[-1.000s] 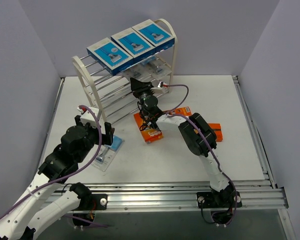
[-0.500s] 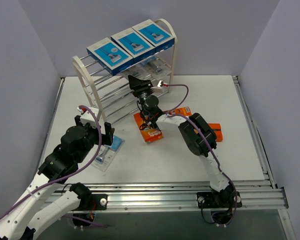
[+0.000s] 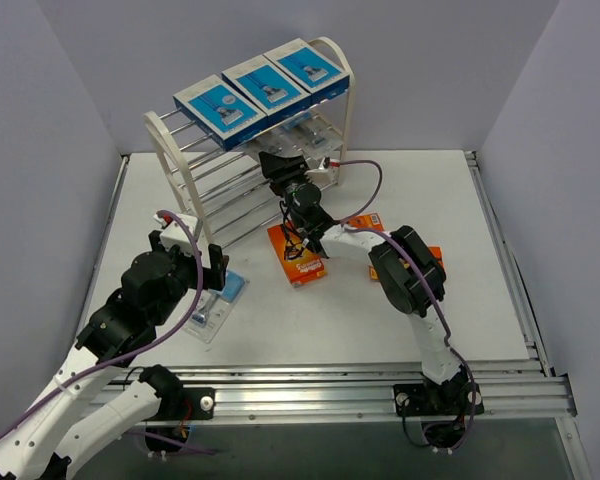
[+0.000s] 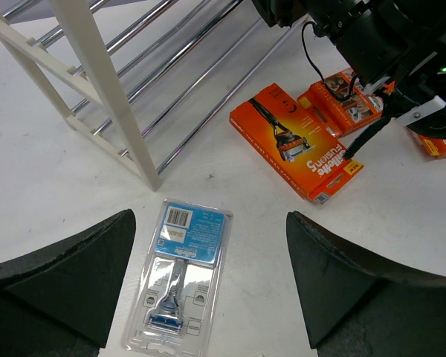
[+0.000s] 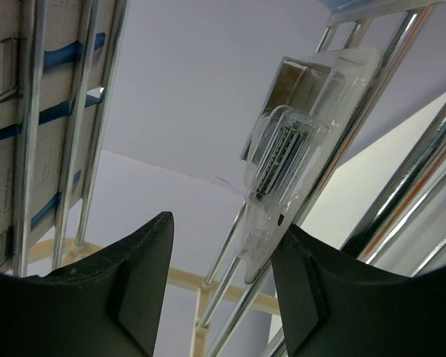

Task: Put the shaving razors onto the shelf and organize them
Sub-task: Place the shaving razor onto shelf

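The shelf (image 3: 166, 152) stands at the back with three blue boxes (image 3: 265, 87) on its top tier. My right gripper (image 3: 278, 163) reaches in under that tier. Its jaws are open (image 5: 223, 282), and a clear blister pack (image 5: 286, 152) lies on the chrome rods (image 5: 234, 238), its lower edge beside the right finger. My left gripper (image 4: 208, 290) hangs open above another clear blister pack (image 4: 182, 271) that lies flat on the table (image 3: 216, 303). Three orange packs lie on the table: one (image 3: 298, 256) by the shelf, one (image 3: 366, 222) under the right arm, one (image 3: 432, 262) further right.
The white shelf leg (image 4: 104, 89) and low rods stand just beyond the left gripper. The right arm's cable (image 3: 365, 175) loops over the table. Grey walls close in left, right and back. An aluminium rail (image 3: 360, 385) runs along the near edge.
The right jaws have opened and let go of the clear blister pack, which now rests on the shelf rods. The right arm's elbow shifted slightly right. The left arm has not moved.
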{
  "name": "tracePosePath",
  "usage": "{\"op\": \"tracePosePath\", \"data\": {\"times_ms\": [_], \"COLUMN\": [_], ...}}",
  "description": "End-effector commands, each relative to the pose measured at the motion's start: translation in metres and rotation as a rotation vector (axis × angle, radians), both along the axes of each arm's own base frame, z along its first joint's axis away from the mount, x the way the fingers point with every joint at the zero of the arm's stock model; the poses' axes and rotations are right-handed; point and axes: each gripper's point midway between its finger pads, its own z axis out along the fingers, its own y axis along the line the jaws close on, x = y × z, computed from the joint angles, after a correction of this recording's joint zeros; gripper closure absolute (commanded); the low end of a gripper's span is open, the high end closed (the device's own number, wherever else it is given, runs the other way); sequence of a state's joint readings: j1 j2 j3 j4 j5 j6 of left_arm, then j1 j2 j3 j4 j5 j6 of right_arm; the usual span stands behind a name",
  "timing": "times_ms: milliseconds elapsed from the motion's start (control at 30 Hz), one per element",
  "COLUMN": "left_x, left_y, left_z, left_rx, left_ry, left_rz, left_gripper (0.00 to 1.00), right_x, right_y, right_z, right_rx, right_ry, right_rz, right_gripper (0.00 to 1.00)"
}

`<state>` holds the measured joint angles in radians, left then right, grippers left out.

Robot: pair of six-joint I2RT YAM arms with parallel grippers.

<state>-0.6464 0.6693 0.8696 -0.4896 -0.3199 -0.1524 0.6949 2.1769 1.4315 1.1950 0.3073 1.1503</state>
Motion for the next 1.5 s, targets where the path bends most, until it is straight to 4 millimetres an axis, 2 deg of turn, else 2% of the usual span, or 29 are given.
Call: {"op": "tracePosePath", "data": {"times_ms": [0,267,667,833,967,1267,1467], "left_x": [0.001,0.001,0.000,0.000,0.000,0.000,0.000], "left_y": [0.002,0.003,0.006,0.007,0.008,0.008,0.009], "left_z": [0.009,0.010,0.012,0.013,0.013,0.014,0.013], "left_rx": [-0.012,-0.011,-0.014,-0.017,-0.016,-0.015,-0.013], "left_ry": [-0.032,-0.033,-0.039,-0.044,-0.043,-0.043,-0.042], "left_rz": [0.013,0.019,0.027,0.031,0.034,0.032,0.038], "left_gripper": [0.09,0.09,0.09,0.09,0.09,0.09,0.09], "right_x": [-0.002,-0.006,-0.015,-0.021,-0.026,-0.038,-0.044], "right_y": [-0.009,-0.006,-0.004,-0.001,0.000,0.002,0.000], "right_z": [0.016,0.006,0.008,0.006,0.003,0.008,0.003], "right_rx": [-0.055,-0.163,-0.302,-0.345,-0.371,-0.426,-0.471], "right_ry": [0.043,0.117,0.162,0.172,0.174,0.160,0.177], "right_rz": [-0.001,0.067,0.157,0.199,0.231,0.316,0.356], "right_gripper": [0.50,0.50,0.48,0.44,0.37,0.34,0.34]}}
